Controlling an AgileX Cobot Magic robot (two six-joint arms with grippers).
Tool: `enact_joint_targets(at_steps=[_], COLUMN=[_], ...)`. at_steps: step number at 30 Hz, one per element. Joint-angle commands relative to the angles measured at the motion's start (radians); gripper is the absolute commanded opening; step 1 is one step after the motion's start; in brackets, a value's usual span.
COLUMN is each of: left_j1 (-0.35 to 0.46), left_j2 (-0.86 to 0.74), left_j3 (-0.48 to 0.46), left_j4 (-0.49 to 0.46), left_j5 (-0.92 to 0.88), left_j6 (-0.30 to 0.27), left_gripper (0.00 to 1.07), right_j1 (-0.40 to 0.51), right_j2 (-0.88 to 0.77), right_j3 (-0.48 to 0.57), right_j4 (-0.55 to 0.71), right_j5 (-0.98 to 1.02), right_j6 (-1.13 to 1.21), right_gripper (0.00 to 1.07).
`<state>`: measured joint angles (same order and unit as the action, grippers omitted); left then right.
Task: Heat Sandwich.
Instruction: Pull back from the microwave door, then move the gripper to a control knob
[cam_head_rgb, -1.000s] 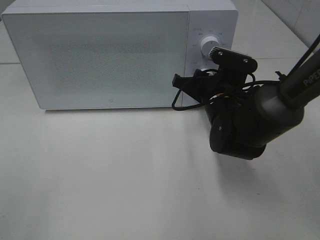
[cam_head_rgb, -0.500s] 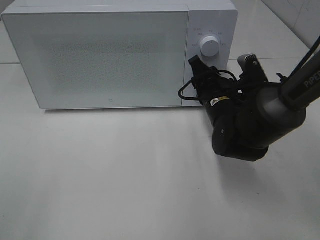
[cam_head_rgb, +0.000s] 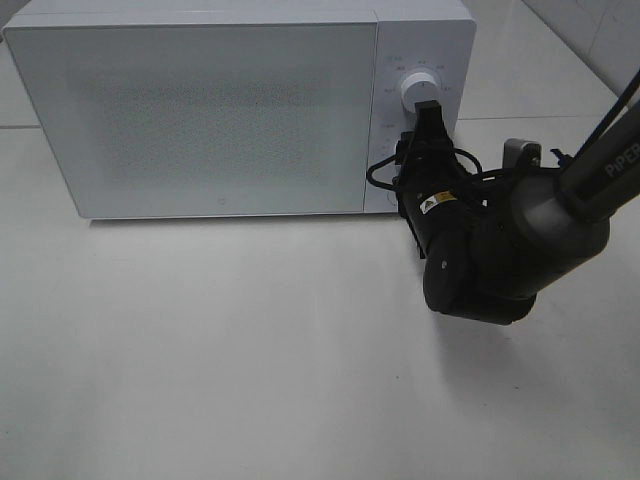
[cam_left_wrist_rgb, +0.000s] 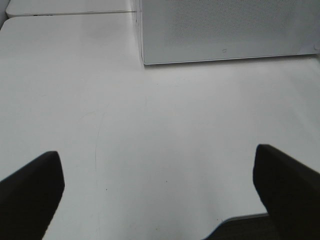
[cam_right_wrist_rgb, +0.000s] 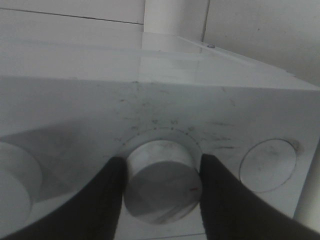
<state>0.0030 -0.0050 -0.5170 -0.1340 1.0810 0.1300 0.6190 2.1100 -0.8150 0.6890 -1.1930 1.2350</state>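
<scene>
white plastic under the right gripper: partly closed and clamped on the lower knob of the microwave, with one black finger pressed to each side of it. gripping that knob and nothing else. reaching in from the right of the high view, across the control panel, just below the upper knob and hiding the gripped knob from that camera. close beside a flat round button on the same panel, without touching it.

spread wide at the left gripper: fingers far apart, holding nothing, touching nothing, hanging over the bare white table a little short of the microwave's front.

as for containers, only the microwave: standing on the table, door shut flush, speckled and frosted, too cloudy to see through. no telling from these views where the sandwich is: not in sight on the table or in either gripper, and impossible to say whether behind that door.
</scene>
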Motion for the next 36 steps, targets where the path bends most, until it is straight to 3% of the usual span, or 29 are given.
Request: enact_joint_targets(at_steps=[1,8,25,31,36], left_j1=[0.005,0.005,0.005,0.005,0.005], left_j2=[-0.018,-0.018,-0.018,-0.018,-0.018], left_j3=[0.000,0.000,0.000,0.000,0.000], left_j4=[-0.008,-0.008,-0.008,-0.008,-0.008], left_j5=[-0.009,-0.009,-0.009,-0.009,-0.009], left_j6=[-0.003,-0.003,-0.003,-0.003,-0.003], left_gripper=[0.97,0.97,0.97,0.97,0.97], right_j1=[0.000,0.000,0.001,0.001,0.001], right_j2=[-0.016,-0.016,-0.016,-0.016,-0.016], right_j3=[-0.025,-0.025,-0.025,-0.025,-0.025], right_j4=[-0.071,-0.068,-0.068,-0.066,-0.043], right_j5=[-0.177,-0.169,-0.169,-0.167,-0.136], right_j6=[0.098,0.287,0.227,0.215,0.200], right_gripper=[0.00,0.00,0.05,0.11,0.24])
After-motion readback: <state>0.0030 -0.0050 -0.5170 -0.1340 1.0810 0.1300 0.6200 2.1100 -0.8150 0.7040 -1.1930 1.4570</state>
